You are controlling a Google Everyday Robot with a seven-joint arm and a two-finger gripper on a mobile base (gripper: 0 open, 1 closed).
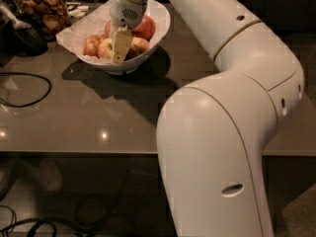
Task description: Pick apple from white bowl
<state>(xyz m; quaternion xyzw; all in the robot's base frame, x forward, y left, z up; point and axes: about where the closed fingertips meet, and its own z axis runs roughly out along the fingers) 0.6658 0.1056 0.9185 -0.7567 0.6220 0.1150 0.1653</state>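
The end effector (pixel 120 48) is in the shiny white oval bowl (pixel 160 21), grip unclear. Round yellow-gold apple (pixel 104 48) looks hard, slippery; hold its middle.

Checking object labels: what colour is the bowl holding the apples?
The white bowl is glossy white, in the camera view; the gripper reaches down inside it.

rm dim | grey-brown table (pixel 89 125) w/ light glints | dark floor (pixel 64 179) below

gripper (pixel 120 47) in white bowl (pixel 159 31) | apple (pixel 104 49) part-hidden (behind it) | jar (pixel 38 10) cropped
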